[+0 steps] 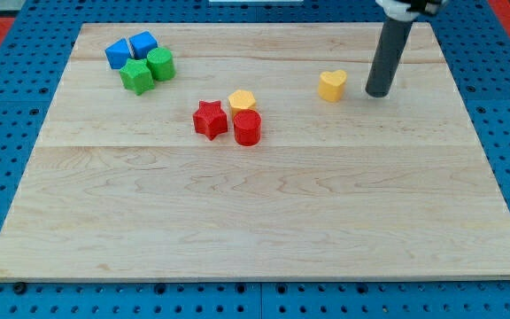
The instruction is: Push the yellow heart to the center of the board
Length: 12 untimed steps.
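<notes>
The yellow heart [331,85] lies on the wooden board [264,213] in the upper right part. My tip [378,92] stands just to the heart's right, a small gap apart from it. Near the board's middle, a little above and to the left of it, sit a red star [209,119], a yellow hexagon [242,100] and a red cylinder [247,128], close together.
In the upper left corner of the board a blue block [117,54], a blue cube [142,43], a green star [136,75] and a green cylinder [160,64] cluster together. The board lies on a blue perforated table [7,97].
</notes>
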Motion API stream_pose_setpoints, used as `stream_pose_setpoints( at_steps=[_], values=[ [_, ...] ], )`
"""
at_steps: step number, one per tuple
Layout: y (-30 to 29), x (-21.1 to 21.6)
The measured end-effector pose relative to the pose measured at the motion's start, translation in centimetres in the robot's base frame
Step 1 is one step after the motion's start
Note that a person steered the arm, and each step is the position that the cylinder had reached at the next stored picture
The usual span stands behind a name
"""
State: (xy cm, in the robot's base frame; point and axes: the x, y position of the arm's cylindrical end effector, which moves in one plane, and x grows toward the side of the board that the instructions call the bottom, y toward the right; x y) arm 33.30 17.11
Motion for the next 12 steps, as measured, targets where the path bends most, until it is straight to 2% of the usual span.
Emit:
stream_pose_setpoints(
  at_steps=[1,2,3,5,6,8,12],
  values=[
    [-5.5,-0.4],
    [-10.3,3.6],
    [-15.2,6.0],
    [-4.8,1.8],
    [-1.9,1.6],
    [-5.7,-0.8],
    [-10.9,-0.8]
  ],
)
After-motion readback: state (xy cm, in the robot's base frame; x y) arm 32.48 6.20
